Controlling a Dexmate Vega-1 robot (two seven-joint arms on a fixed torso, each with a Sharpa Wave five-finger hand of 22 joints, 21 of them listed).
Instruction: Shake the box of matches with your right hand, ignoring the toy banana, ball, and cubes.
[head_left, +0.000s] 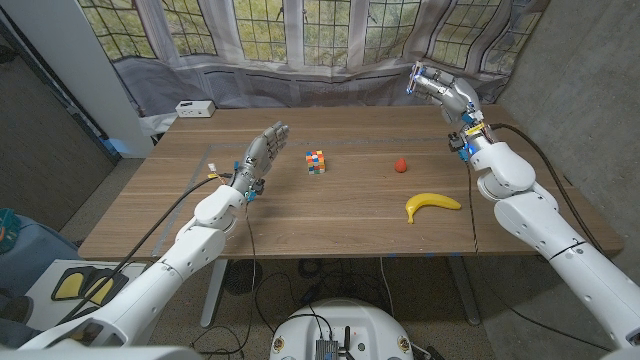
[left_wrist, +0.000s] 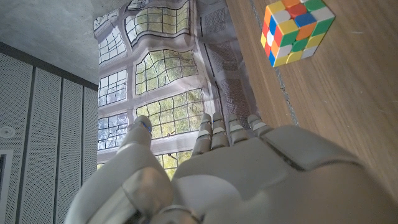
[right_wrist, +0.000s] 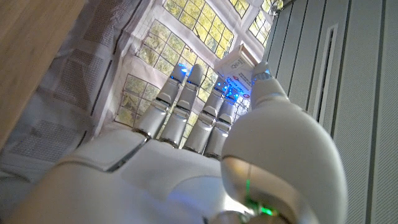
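The left hand (head_left: 262, 153) is held on edge above the wooden table (head_left: 330, 215), left of the colour cube (head_left: 316, 162) and apart from it, fingers straight and together, pointing toward the far edge, with nothing in it. In the left wrist view the same hand (left_wrist: 217, 174) shows its fingers extended side by side, and the cube (left_wrist: 297, 30) sits on the table beyond them.

Right of the cube lies a small red ball (head_left: 401, 165), and further right and nearer the front edge a toy banana (head_left: 432, 204), curved, lying flat. All three are well apart from one another.

Far right of the cube, the right arm is raised and the right hand (head_left: 440, 88) is lifted clear above the table's far right corner. The right wrist view shows that hand (right_wrist: 205, 124) pinching the box of matches (right_wrist: 239, 70), white with blue print, between thumb and fingers.

A small white box (head_left: 194, 109) sits at the table's far left corner, well behind the cube. Behind the table hangs a backdrop printed with leaded windows (head_left: 300, 30), with grey walls on both sides.
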